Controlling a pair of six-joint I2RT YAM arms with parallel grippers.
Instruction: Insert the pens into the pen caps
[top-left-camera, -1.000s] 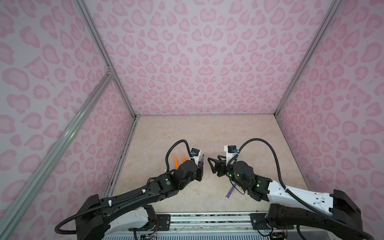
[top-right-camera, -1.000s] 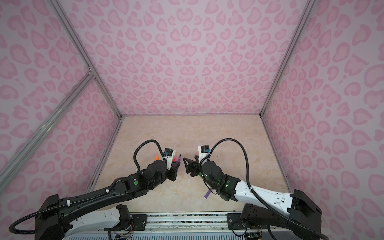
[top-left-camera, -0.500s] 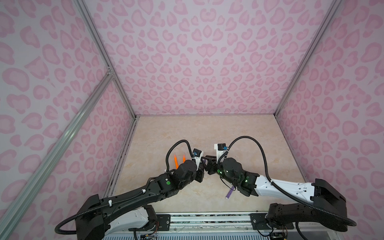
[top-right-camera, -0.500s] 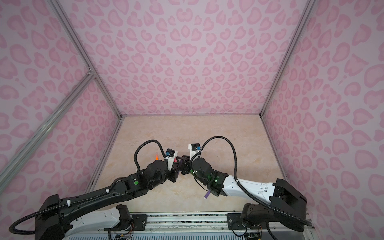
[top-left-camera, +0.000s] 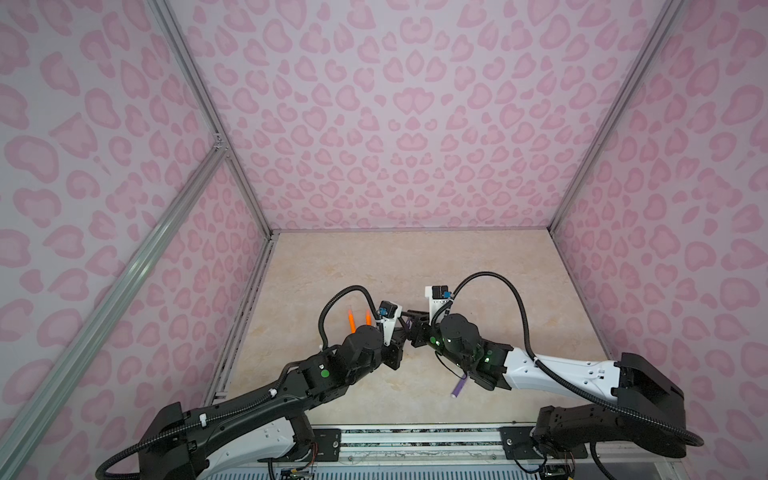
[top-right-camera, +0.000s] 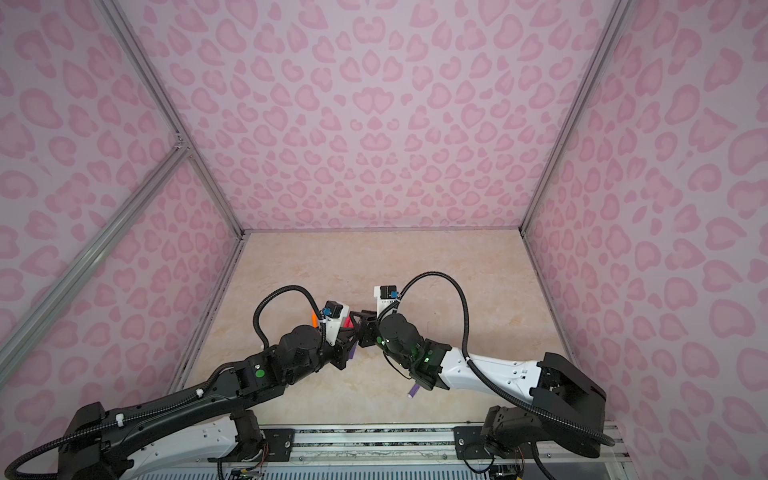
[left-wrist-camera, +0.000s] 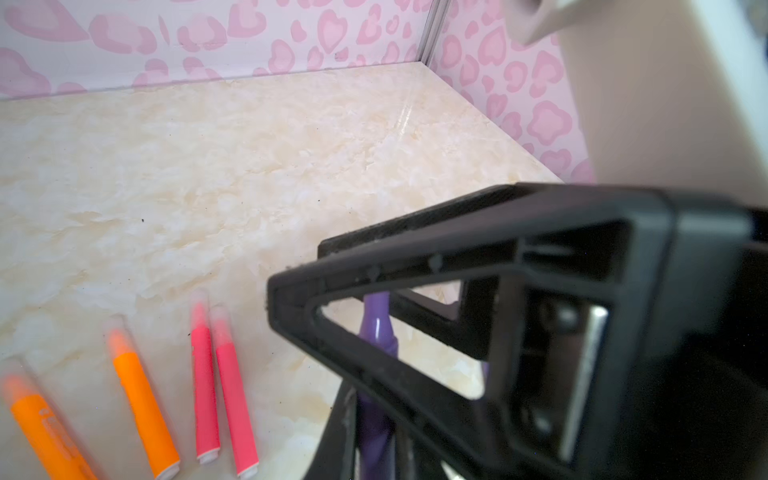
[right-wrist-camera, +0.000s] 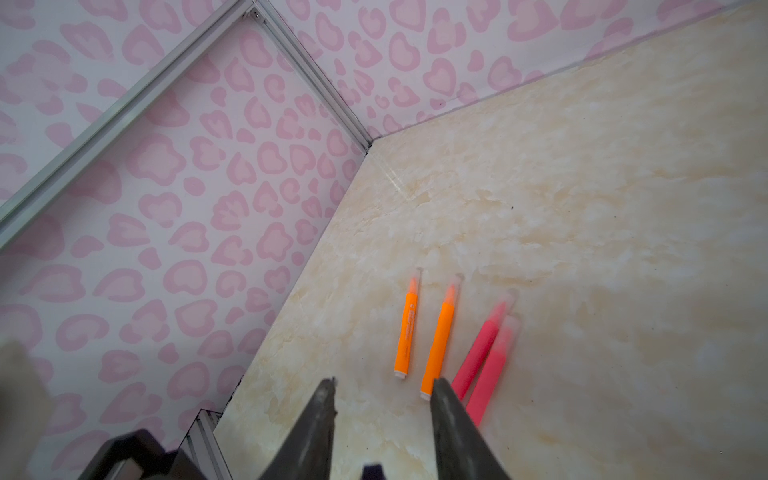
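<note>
My left gripper (left-wrist-camera: 374, 440) is shut on a purple pen (left-wrist-camera: 376, 328), held up near the table's middle in both top views (top-left-camera: 409, 323). My right gripper (right-wrist-camera: 385, 382) meets it head-on (top-left-camera: 412, 326). Its jaws stand apart, with the purple pen (right-wrist-camera: 372, 471) low between them. One of its black fingers (left-wrist-camera: 415, 266) crosses in front of the pen's tip. Two orange pens (right-wrist-camera: 406, 332) (right-wrist-camera: 440, 340) and two pink-red pens (right-wrist-camera: 478, 353) (right-wrist-camera: 494, 374) lie side by side on the table. Each has a clear pen cap (left-wrist-camera: 199, 301) over its tip. Another purple pen (top-left-camera: 459, 386) lies partly under my right arm.
Pink patterned walls close the beige marble table (top-left-camera: 415, 266) on three sides. An aluminium post (right-wrist-camera: 316, 79) stands in the far left corner. A metal rail (top-left-camera: 415, 440) runs along the front edge.
My right gripper has swung left across the table to meet the left gripper, and its jaws have narrowed. The left gripper has shifted and tilted slightly with the purple pen.
</note>
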